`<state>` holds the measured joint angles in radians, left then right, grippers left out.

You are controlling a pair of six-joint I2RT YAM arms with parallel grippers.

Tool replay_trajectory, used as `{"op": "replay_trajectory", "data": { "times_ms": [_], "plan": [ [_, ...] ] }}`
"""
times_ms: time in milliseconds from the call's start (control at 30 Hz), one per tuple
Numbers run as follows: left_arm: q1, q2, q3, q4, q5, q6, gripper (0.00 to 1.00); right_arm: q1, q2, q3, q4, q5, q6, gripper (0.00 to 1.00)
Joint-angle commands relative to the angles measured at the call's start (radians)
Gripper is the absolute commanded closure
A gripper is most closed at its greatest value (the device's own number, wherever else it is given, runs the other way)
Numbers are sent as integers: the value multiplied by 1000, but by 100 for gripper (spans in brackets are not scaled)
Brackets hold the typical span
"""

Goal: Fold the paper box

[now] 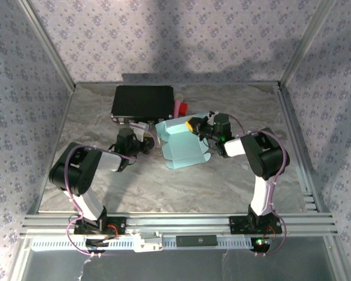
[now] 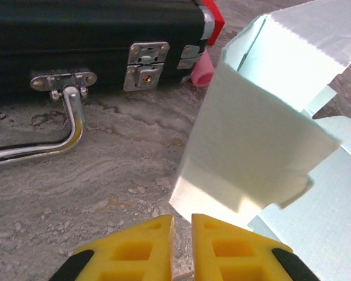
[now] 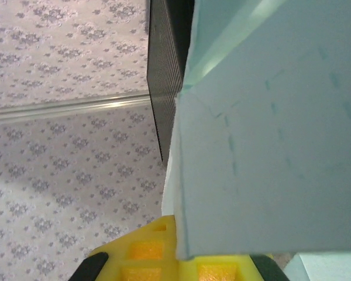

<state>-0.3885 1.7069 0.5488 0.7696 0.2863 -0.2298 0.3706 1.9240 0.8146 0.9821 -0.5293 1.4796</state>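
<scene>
Nearest the left wrist camera sat the yellow fingers [image 2: 143, 249] of the left end effector [image 2: 182, 246]. They were drawn almost together, with only a thin slit between them and nothing in it. The lower edge of a pale card flap lay just beyond their tips.

That flap belonged to the paper box [image 1: 184, 149]. It stood partly raised in the middle of the surface [image 1: 164, 193], between the two arms. From above, its panels formed an opened-out, light-blue box with its far side folded up. That raised side slanted from the near left toward the far right, and a wide panel lay flat on the near side.

The right end effector [image 1: 194, 125] met the box at its far upper edge. In the right wrist view, a corner of the panel dropped in between the yellow pads [image 3: 140, 252], which were closed on the card.

Just behind the box lay a black case [image 1: 141, 100], its long side parallel to the far wall. It had a metal latch [image 2: 145, 64] and a chrome handle [image 2: 70, 126] on the side facing the box. A pink object [image 2: 202, 70] and a red object [image 2: 215, 20] sat at its right end. No lettering on the latch was sharp enough to read.
</scene>
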Motion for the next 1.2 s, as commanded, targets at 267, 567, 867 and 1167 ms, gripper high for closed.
{"op": "replay_trajectory", "data": {
  "times_ms": [267, 567, 867, 1167],
  "plan": [
    [34, 83, 41, 121, 173, 172, 82, -21, 8, 16, -5, -86, -41, 100],
    [16, 141, 118, 132, 262, 168, 73, -21, 23, 38, -9, -99, -31, 100],
    [16, 153, 137, 160, 333, 111, 56, -22, 25, 40, -4, -98, -24, 100],
    [-3, 144, 129, 129, 300, 118, 44, -24, 27, 46, 4, -96, -12, 100]
  ]
}}
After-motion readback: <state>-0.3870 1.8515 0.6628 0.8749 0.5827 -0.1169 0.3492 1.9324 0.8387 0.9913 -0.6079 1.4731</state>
